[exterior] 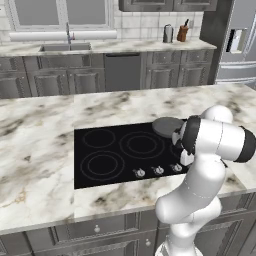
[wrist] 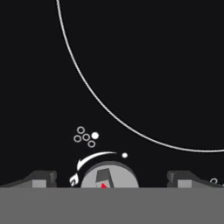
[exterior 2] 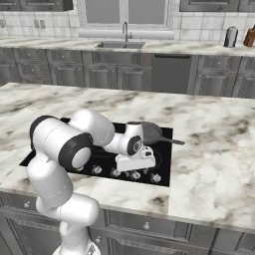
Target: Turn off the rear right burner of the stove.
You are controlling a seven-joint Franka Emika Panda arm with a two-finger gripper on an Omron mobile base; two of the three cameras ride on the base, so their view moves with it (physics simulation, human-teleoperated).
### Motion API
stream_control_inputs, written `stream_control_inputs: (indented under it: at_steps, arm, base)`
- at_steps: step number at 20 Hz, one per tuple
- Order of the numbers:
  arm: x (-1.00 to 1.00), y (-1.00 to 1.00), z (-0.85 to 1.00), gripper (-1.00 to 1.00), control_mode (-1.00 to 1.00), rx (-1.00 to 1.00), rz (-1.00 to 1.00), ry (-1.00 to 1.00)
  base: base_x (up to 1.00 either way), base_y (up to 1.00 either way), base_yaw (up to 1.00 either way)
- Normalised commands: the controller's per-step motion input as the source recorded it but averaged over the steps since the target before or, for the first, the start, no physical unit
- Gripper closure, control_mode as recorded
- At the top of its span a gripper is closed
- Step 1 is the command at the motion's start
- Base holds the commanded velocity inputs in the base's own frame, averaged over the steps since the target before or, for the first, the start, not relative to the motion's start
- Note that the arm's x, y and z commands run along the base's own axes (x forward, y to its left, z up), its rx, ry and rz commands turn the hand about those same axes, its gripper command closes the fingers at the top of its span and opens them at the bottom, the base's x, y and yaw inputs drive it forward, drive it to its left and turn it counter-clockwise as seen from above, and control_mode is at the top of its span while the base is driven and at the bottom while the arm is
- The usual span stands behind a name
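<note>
Where arm hides stove [exterior: 105, 152]: knobs.

At twelve o'clock I see a window [exterior: 60, 12] above a sink [exterior: 65, 47], grey cabinets [exterior: 50, 80] beneath, and a steel fridge [exterior: 237, 42] at two o'clock; a marble island counter [exterior: 35, 150] sits nearest me.
</note>
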Motion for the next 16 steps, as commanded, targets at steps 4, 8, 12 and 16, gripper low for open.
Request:
stream_control_inputs:
  at_steps: [4,8,12,16]
  arm:
    - [0.00,0.00,-0.03,-1.00,-1.00,0.00,-0.05,0.00]
    - [0.01,0.00,-0.03,1.00,-1.00,0.00,-0.03,0.00]
    - [0.00,0.00,-0.01,1.00,-1.00,0.00,-0.04,0.00]
    - [0.00,0.00,-0.03,1.00,-1.00,0.00,-0.03,0.00]
  base:
    - [0.00,0.00,0.00]
    - [0.00,0.00,0.00]
    - [0.00,0.00,0.00]
    - [0.00,0.00,0.00]
